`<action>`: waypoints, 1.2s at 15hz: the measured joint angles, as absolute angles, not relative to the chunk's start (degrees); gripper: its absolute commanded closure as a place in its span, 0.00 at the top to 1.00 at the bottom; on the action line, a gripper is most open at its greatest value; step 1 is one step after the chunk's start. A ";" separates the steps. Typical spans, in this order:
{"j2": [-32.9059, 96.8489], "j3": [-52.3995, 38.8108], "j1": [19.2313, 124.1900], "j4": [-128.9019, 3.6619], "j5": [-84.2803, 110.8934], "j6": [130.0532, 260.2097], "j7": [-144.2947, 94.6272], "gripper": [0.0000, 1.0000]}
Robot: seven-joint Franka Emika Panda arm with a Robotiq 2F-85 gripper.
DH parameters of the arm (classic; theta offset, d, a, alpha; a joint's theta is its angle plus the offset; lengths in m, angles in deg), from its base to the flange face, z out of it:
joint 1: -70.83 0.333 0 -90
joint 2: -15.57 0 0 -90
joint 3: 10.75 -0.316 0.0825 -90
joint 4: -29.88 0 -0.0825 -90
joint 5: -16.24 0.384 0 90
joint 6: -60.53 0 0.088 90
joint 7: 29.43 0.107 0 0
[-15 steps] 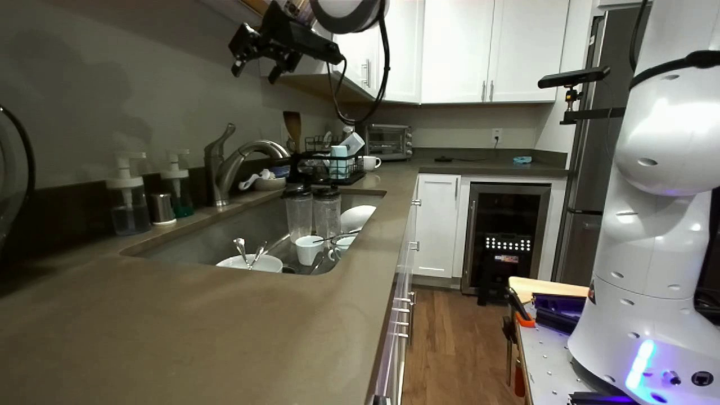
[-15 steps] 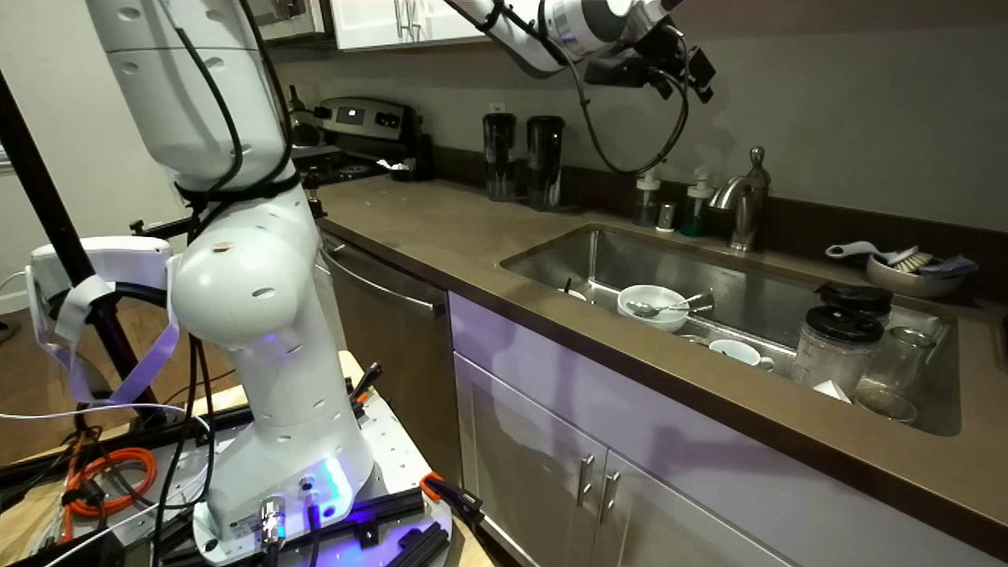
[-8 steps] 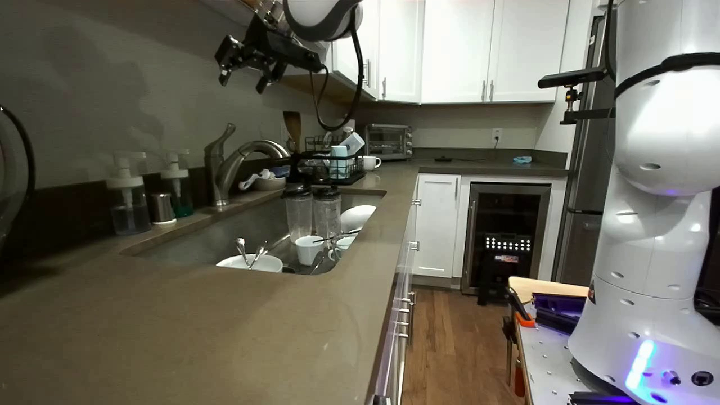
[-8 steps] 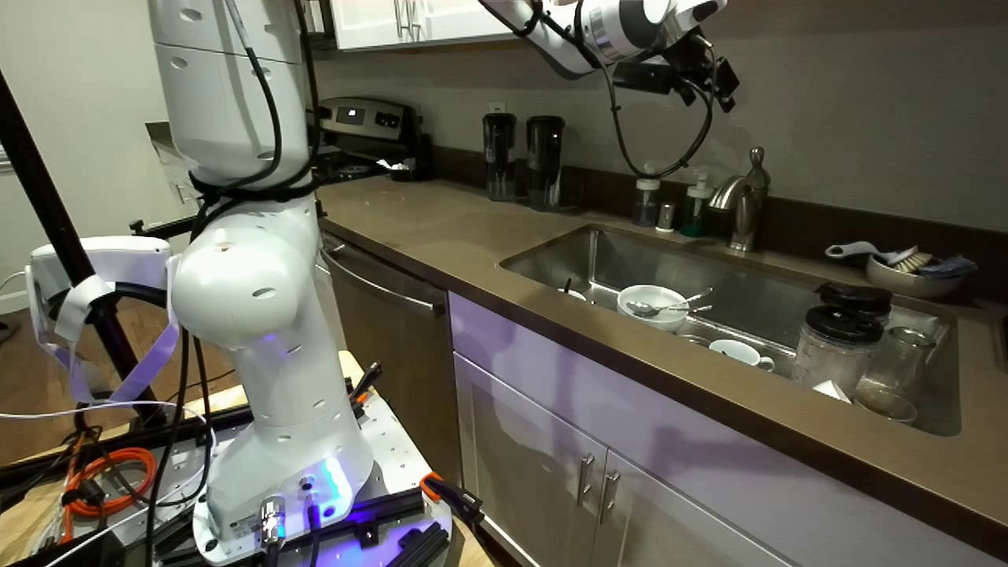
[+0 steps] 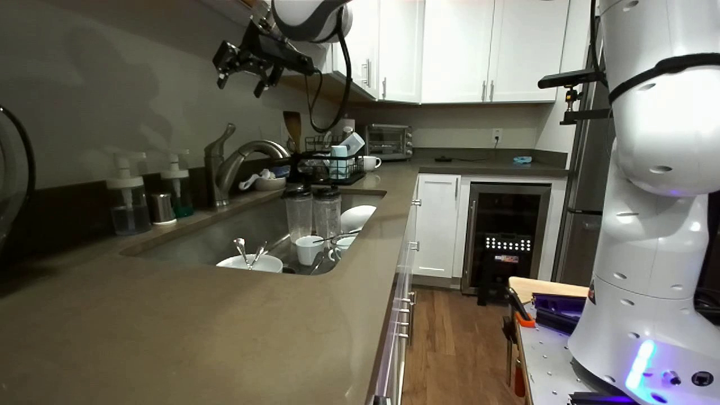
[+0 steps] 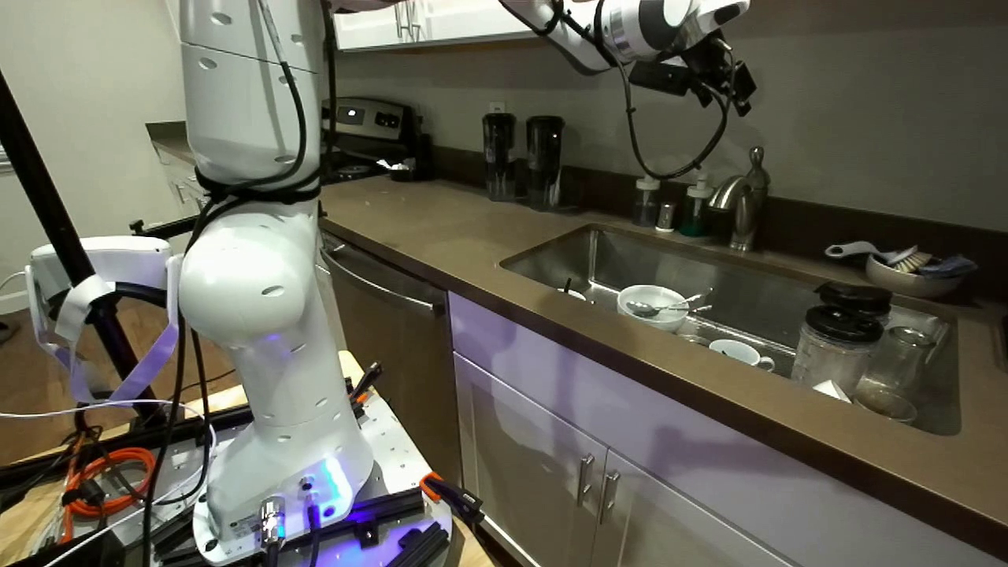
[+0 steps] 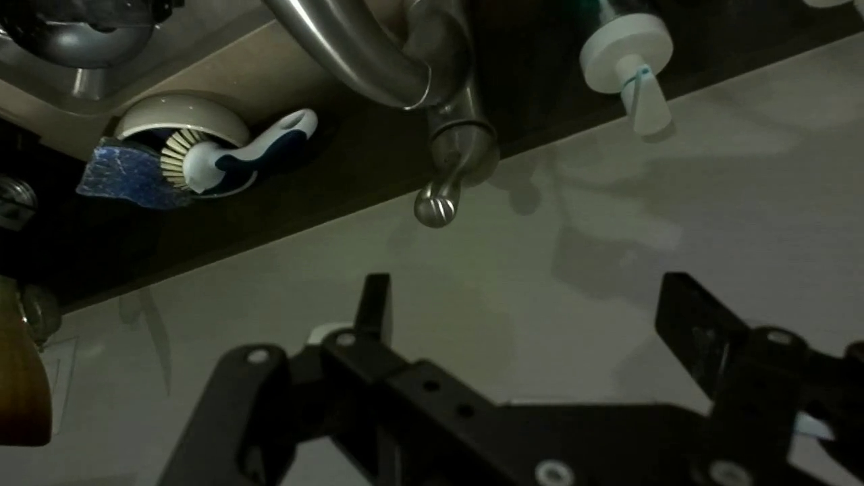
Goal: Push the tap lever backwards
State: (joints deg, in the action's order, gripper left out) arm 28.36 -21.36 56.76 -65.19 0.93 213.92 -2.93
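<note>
The tap lever (image 5: 220, 142) is a slim silver-grey stick rising from the base of the arched faucet (image 5: 250, 151), pointing up. It also stands beside the spout in an exterior view (image 6: 757, 169). In the wrist view the lever (image 7: 447, 192) ends in a rounded tip at the upper middle, close to the wall. My gripper (image 5: 240, 87) is open and empty, above the lever and apart from it. In the wrist view the gripper (image 7: 526, 277) has its black fingers wide apart with only wall between them; the lever tip lies beyond the left finger's side.
The sink (image 6: 630, 256) below holds a white bowl (image 6: 652, 298), a cup and lidded clear containers. Soap bottles (image 6: 647, 203) stand beside the faucet. A bowl with brushes (image 7: 182, 111) is on its other side. The wall (image 7: 513, 351) is behind; a dish rack (image 5: 355, 175) stands farther along.
The gripper has moved lower and closer to the faucet, leftward in an exterior view and rightward in the opposite one, slowing lately. The tap lever has not moved.
</note>
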 measured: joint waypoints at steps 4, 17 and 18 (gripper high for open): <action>27.86 -18.23 60.40 -64.66 2.67 213.32 -3.24 1.00; 34.66 -12.10 62.20 -69.57 -0.93 233.08 0.20 0.71; 35.36 -11.37 62.49 -69.55 -1.45 234.27 0.22 0.69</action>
